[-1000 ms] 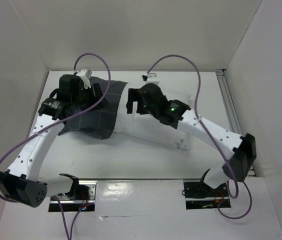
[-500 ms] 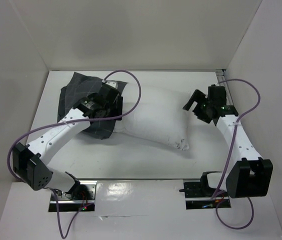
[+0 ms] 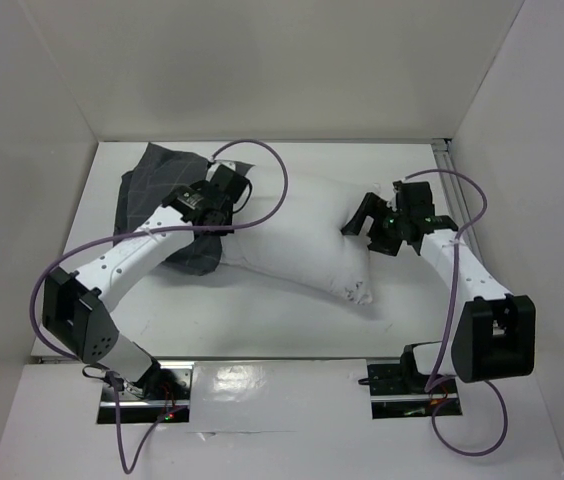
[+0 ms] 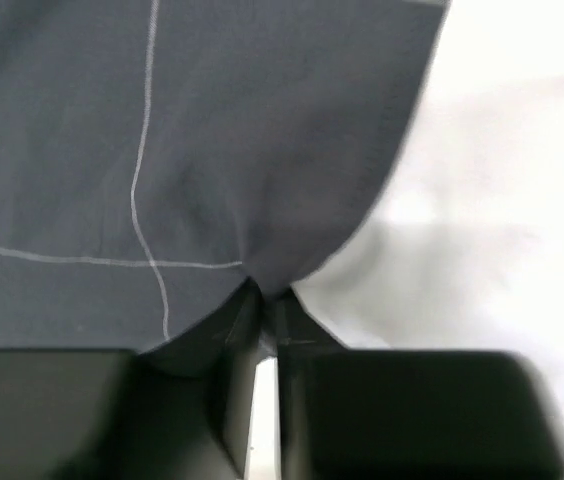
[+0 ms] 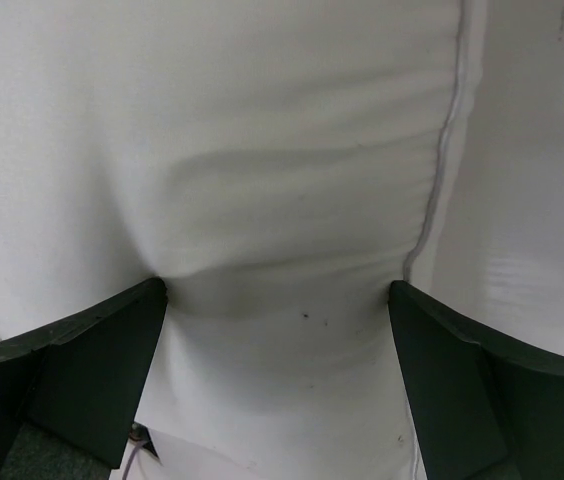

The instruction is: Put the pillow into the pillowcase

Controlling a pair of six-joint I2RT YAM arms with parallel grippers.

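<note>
The white pillow (image 3: pixel 302 235) lies across the middle of the table, its left end under the dark grid-patterned pillowcase (image 3: pixel 152 200). My left gripper (image 3: pixel 234 192) sits at the case's right edge, over the pillow. In the left wrist view this gripper (image 4: pixel 264 298) is shut on a pinch of the pillowcase (image 4: pixel 162 150) hem, with the pillow (image 4: pixel 502 200) showing beside it. My right gripper (image 3: pixel 355 222) is at the pillow's right end. In the right wrist view it (image 5: pixel 277 295) stands wide open, with both fingertips (image 5: pixel 147 300) pressed into the pillow (image 5: pixel 282 150), which bulges between them.
White enclosure walls close the table at the back and on both sides. An aluminium rail (image 3: pixel 459 215) runs along the right edge. Purple cables (image 3: pixel 272 180) loop above both arms. The arm mounts (image 3: pixel 152 380) stand at the near edge.
The left jaws have closed on the pillowcase hem. The right arm swung out to the right, then came back left, and its open jaws now press against the pillow's right end.
</note>
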